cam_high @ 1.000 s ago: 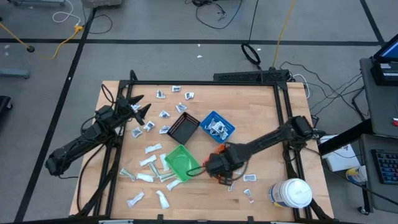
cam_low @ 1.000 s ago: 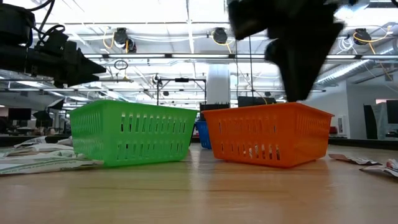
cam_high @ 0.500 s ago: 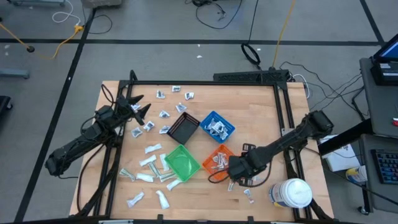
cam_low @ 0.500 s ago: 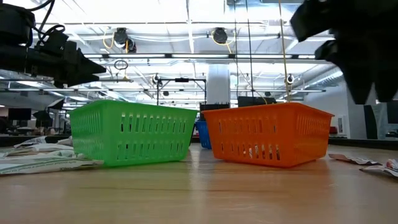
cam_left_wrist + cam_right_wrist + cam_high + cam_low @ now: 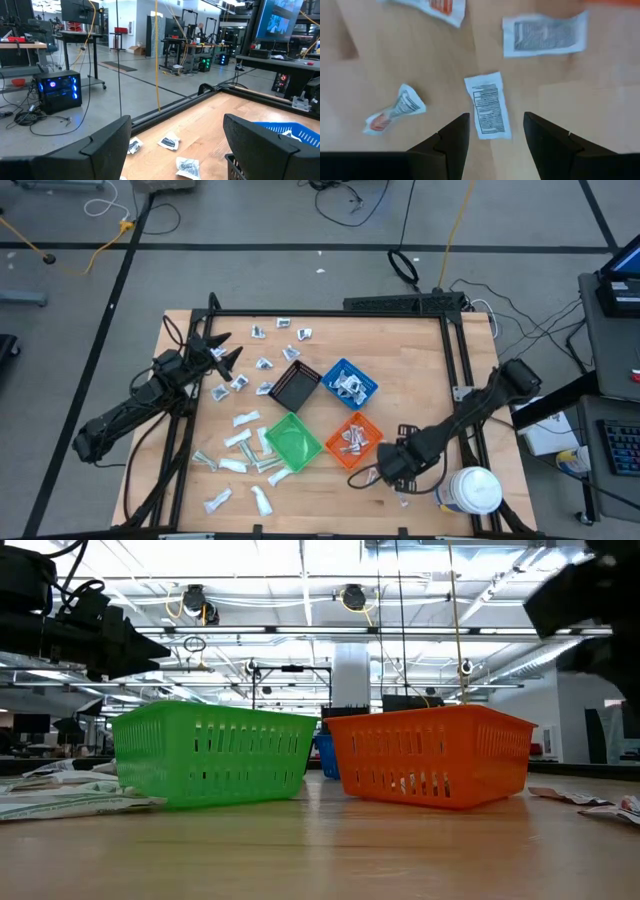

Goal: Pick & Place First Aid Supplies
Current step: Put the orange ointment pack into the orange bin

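The first aid supplies are small white packets. Many lie loose on the table's left half [image 5: 240, 442], and some lie in the blue bin [image 5: 349, 383] and the orange bin [image 5: 353, 439]. My right gripper [image 5: 495, 142] points down, open, over loose packets between the orange bin and the white jar [image 5: 468, 490]. One flat packet [image 5: 488, 111] lies on the wood just ahead of its fingertips, untouched. My left gripper [image 5: 175, 150] waits open and level at the table's left side [image 5: 222, 352], holding nothing.
The black bin [image 5: 295, 387] and the green bin [image 5: 292, 442] stand mid-table, close to the blue and orange bins. More packets lie around my right gripper: three [image 5: 544, 34], one of them crumpled. A dark frame rail [image 5: 455, 370] runs along the table's right side.
My right gripper has moved from above the orange bin toward the table's right and near edges, sinking a little, and now hangs over the loose packets beside the jar. The orange bin with its packets is uncovered in the high view.
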Robot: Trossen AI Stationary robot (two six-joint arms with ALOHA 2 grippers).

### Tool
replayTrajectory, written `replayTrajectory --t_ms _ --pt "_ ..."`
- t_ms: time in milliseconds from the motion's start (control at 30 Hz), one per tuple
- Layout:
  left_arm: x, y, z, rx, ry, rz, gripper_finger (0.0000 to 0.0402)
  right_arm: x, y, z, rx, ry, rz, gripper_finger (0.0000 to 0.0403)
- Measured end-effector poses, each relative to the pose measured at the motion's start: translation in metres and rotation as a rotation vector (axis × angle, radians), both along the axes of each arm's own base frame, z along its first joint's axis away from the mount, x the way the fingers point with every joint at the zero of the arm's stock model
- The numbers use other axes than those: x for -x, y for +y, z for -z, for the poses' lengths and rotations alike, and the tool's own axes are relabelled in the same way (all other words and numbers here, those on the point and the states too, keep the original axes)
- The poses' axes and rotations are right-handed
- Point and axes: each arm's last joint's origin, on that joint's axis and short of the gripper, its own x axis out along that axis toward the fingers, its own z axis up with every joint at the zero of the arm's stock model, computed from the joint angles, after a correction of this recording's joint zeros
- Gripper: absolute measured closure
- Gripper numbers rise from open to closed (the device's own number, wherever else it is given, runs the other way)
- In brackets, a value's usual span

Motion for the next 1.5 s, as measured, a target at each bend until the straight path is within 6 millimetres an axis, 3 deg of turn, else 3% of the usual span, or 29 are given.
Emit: replayTrajectory --t_ms 267,467,567,733,800,967,1267,1500 --pt "0.0 0.0 0.0 0.0 0.0 0.0 0.0078 0.006 0.0 0.033 0.028 0.043 -0.007 0.0222" --pt "0.0 0.0 0.0 0.0 0.0 0.0 0.0078 0.006 -0.001 0.042 0.025 0.042 -0.014 0.0234" --pt "0.0 0.0 0.0 0.0 0.0 0.0 0.0078 0.005 -0.002 0.042 0.026 0.043 -0.011 0.0276" --pt "0.0 0.0 0.0 0.0 0.0 0.0 0.0078 0.005 -0.003 0.042 0.028 0.042 -0.04 0.0384" --pt "0.0 0.0 0.0 0.0 0.0 0.0 0.0078 0.004 -0.003 0.042 0.03 0.045 -0.044 0.0392" --pt "0.0 0.0 0.0 0.0 0.0 0.0 0.0078 0.006 -0.007 0.027 0.059 0.079 -0.046 0.04" --pt "0.0 0.0 0.0 0.0 0.0 0.0 0.0078 0.002 -0.02 -0.022 0.051 0.077 -0.064 0.0402" --pt "0.0 0.0 0.0 0.0 0.0 0.0 0.0078 -0.004 -0.028 -0.037 0.031 0.061 -0.069 0.0402"
